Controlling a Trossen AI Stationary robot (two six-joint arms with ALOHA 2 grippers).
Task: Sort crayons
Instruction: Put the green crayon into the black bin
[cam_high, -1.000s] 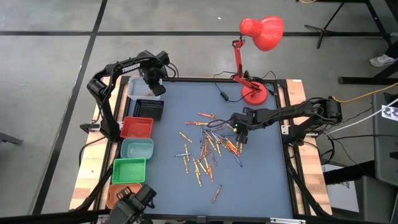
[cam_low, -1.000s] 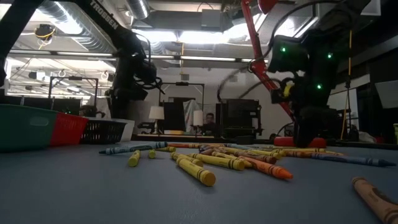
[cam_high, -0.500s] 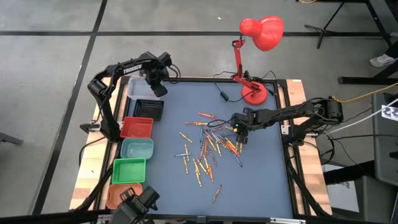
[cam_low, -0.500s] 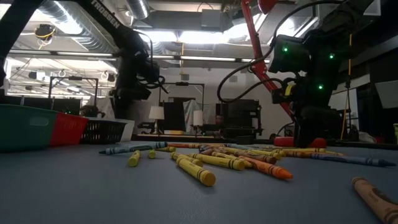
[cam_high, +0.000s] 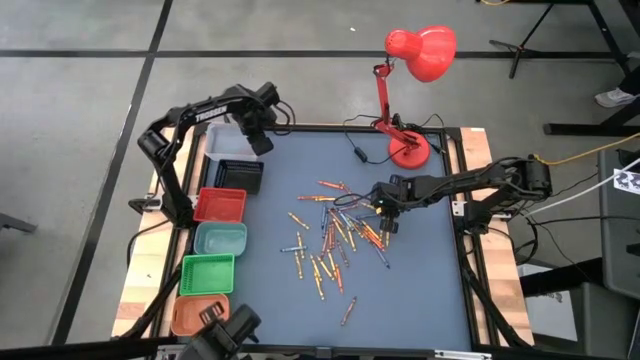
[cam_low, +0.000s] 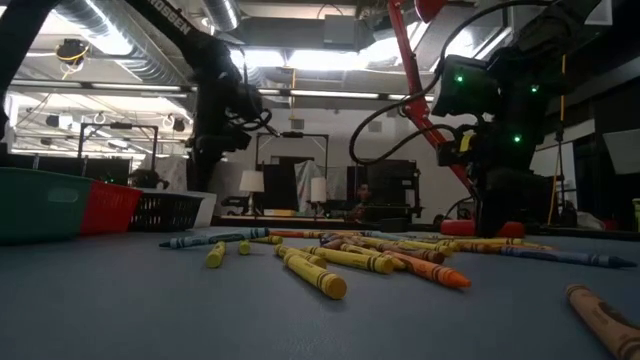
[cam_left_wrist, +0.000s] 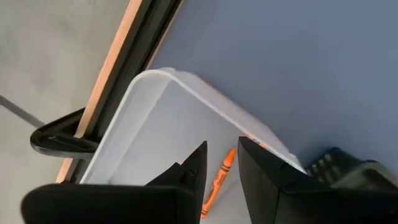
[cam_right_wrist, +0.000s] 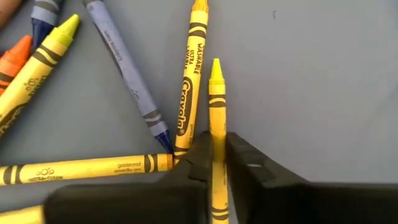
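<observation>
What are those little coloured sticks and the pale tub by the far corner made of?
The crayons look like wax in matte paper wrappers: printed labels with black bands, bare pointed tips. The tub seems to be thin translucent plastic, smooth and faintly glossy with a rounded rim; one orange crayon lies inside.

red lamp at desk's far edge | bins down left side: clear, black, red, teal, green, orange

orange bin partly hidden, lamp fully visible
</observation>
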